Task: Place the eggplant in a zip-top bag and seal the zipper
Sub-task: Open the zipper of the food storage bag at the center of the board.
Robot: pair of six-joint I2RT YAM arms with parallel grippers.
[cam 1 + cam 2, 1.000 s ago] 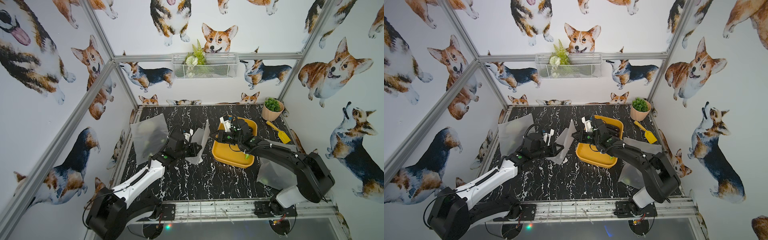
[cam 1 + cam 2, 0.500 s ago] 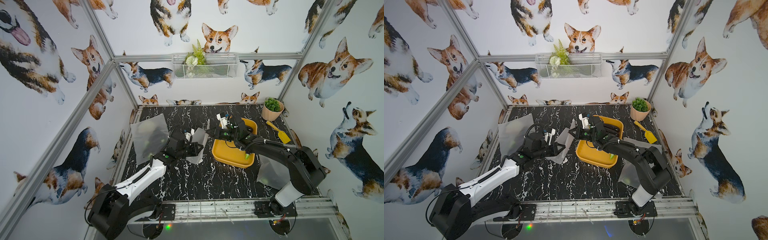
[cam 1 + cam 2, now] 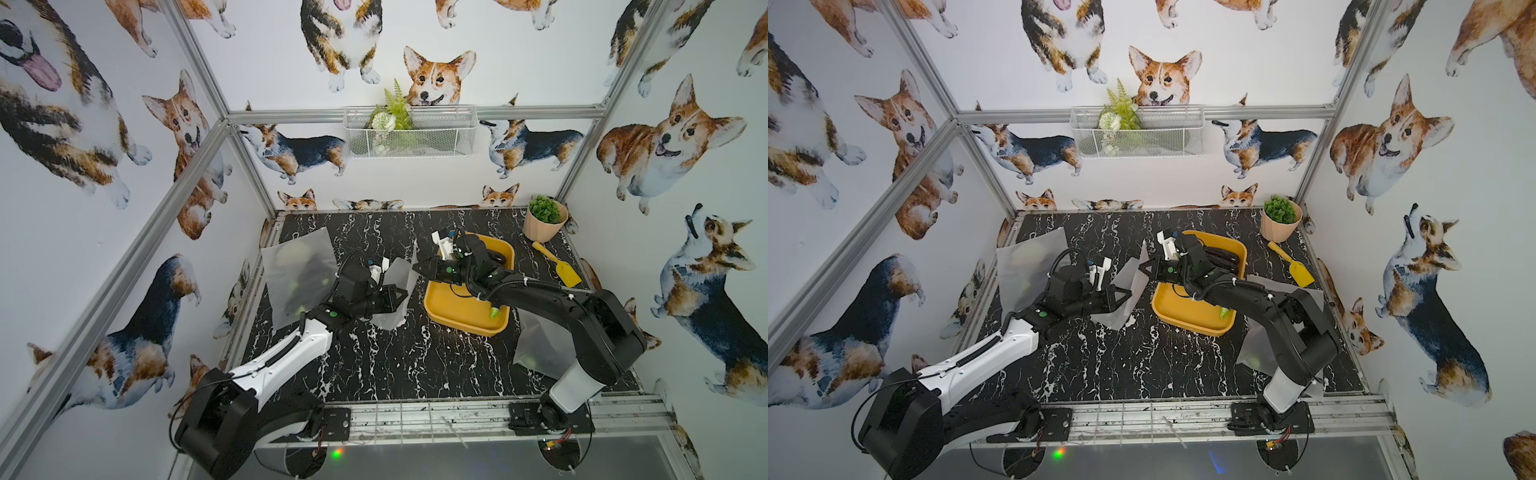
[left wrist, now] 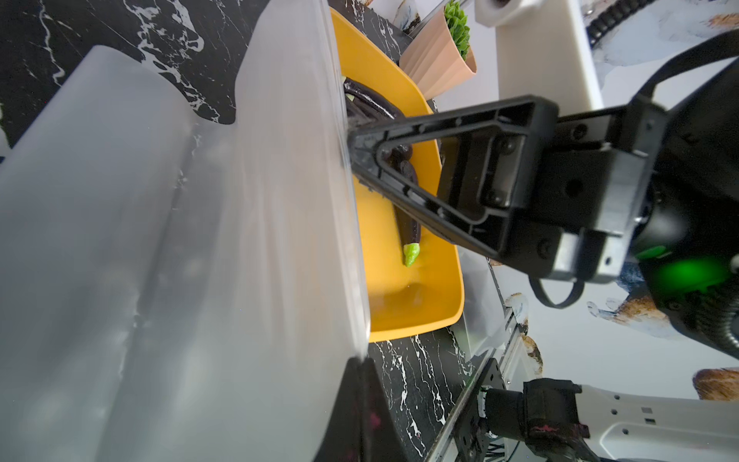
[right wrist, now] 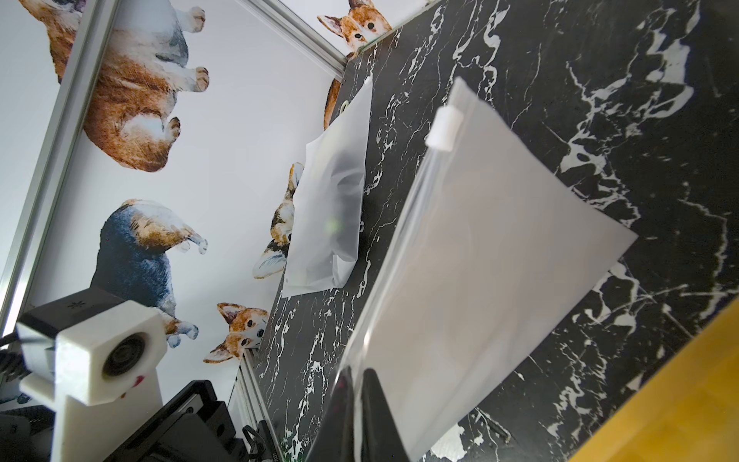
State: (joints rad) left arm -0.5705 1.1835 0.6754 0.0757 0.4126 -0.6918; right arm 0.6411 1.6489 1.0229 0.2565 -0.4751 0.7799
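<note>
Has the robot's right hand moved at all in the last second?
Yes. The right hand has shifted slightly toward the robot's left, its fingertips just past the yellow tray's edge, and now pinches the frosted bag's rim.

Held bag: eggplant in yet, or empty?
Empty. The held bag shows no dark shape through its frosted film; an eggplant lies in the yellow tray.

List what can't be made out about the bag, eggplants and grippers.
- zip-top bag mouth: open or sealed unclear; right wrist view sees it edge-on.
- eggplants in the tray: count unclear; right gripper crosses them in the left wrist view, its arm in both top views.
- right gripper tips: partly behind the bag, left wrist view.
- other bag contents: blurred by frosted plastic, in a top view.
</note>
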